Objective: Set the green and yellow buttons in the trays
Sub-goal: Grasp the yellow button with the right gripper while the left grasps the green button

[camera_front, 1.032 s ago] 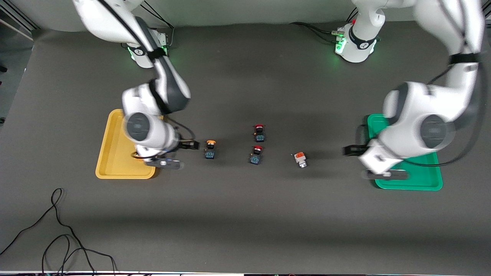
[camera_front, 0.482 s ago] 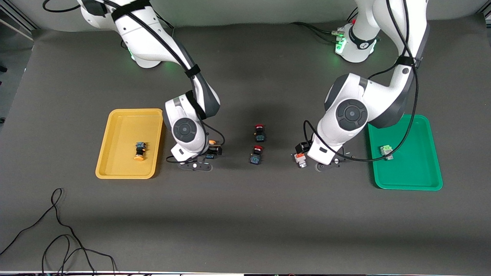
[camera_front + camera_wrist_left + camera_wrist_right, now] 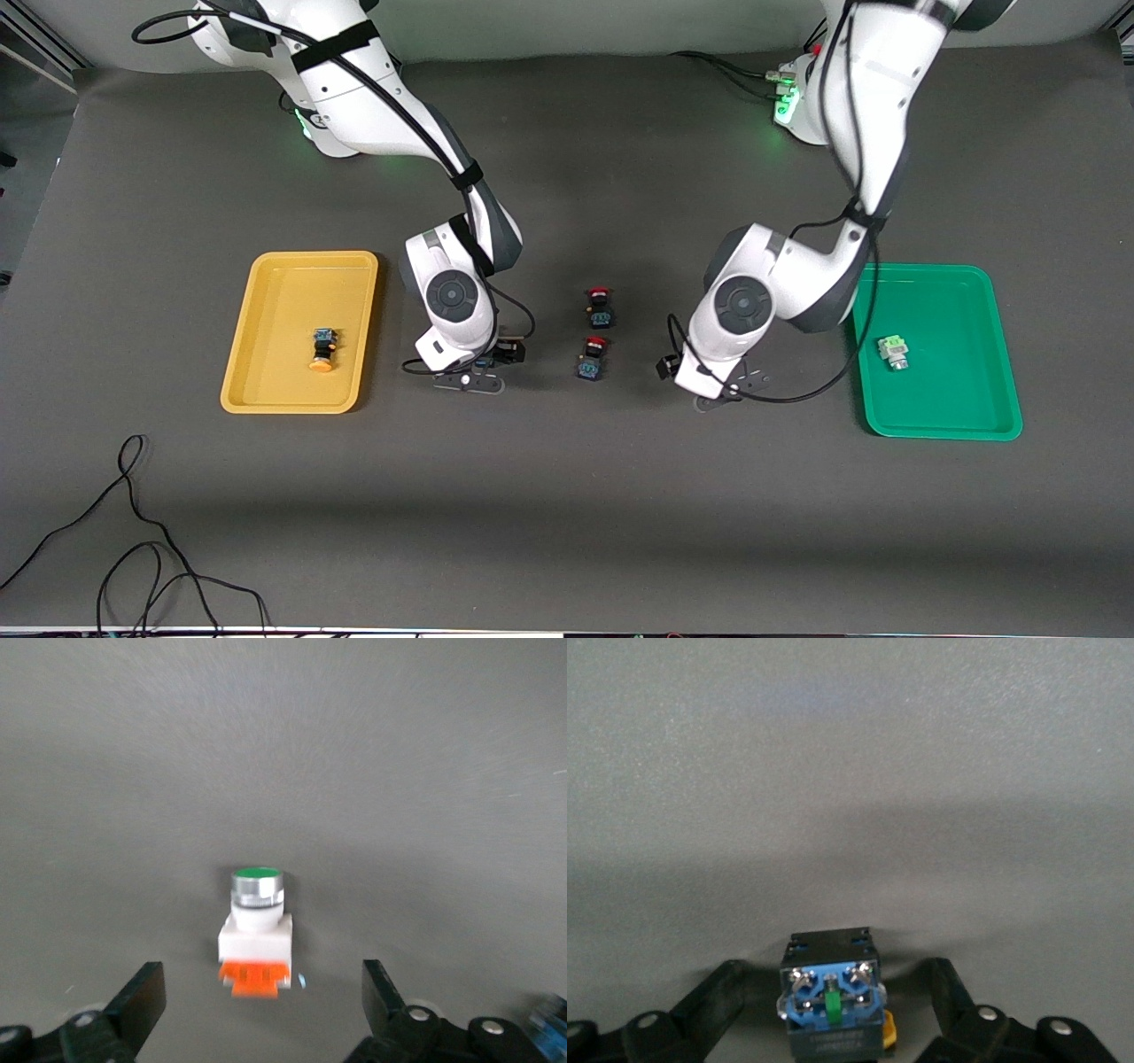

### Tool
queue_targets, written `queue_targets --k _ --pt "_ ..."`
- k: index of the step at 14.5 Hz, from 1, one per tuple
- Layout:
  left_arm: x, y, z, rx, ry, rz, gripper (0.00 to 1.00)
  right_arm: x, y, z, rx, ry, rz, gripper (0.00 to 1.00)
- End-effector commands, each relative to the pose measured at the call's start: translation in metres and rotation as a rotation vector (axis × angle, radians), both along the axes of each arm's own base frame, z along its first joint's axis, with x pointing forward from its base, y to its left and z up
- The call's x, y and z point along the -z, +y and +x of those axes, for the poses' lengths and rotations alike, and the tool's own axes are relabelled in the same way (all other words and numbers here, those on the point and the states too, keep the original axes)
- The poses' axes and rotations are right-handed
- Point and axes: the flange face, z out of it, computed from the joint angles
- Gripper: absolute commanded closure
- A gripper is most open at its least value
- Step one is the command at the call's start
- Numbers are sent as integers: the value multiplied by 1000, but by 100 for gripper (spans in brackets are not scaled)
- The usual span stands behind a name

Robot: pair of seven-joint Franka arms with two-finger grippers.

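Note:
My right gripper (image 3: 496, 354) is open and low on the table beside the yellow tray (image 3: 266, 292). In the right wrist view its fingers (image 3: 713, 997) stand on either side of a black-blue button (image 3: 830, 1005) whose yellow cap just shows, without touching it. My left gripper (image 3: 678, 368) is open and coming down over the table between the red buttons and the green tray (image 3: 957, 416). In the left wrist view a green-capped, white-bodied button (image 3: 257, 930) with an orange base lies just ahead of its fingertips (image 3: 142, 1001). A yellow-capped button (image 3: 323, 347) lies in the yellow tray, a pale-green one (image 3: 892, 350) in the green tray.
Two red-capped buttons (image 3: 601, 306) (image 3: 592, 357) stand mid-table between the grippers. Black cables (image 3: 133, 532) lie near the front edge toward the right arm's end.
Both arms have left their trays, each leaving a button there, and swung toward mid-table. The right gripper now straddles the black-blue button; the left is coming down at the white one.

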Motion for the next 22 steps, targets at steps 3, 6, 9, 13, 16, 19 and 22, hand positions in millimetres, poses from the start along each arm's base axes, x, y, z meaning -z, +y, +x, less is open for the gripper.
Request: queue_targets --k 3,6,9,13,16,19,22 --pt "-1 1 2 -4 -20 28 41 -17 -9 -13 23 6 15 72" --pt "-1 3 3 -8 -19 30 81 -34 -15 -13 34 4 28 100" --pt "-6 5 6 -12 -24 30 88 -66 -29 -3 35 8 39 100" --pt "-104 23 24 -18 -55 30 93 -137 -91 13 -59 68 40 100" --pt "-175 68 31 56 2 0 97 -167 -178 16 -132 86 70 100" --pt "-211 157 33 176 78 -28 100 -168 -247 25 -192 90 64 100" --pt "-219 273 34 310 141 -31 100 -162 -290 27 -242 85 56 100"
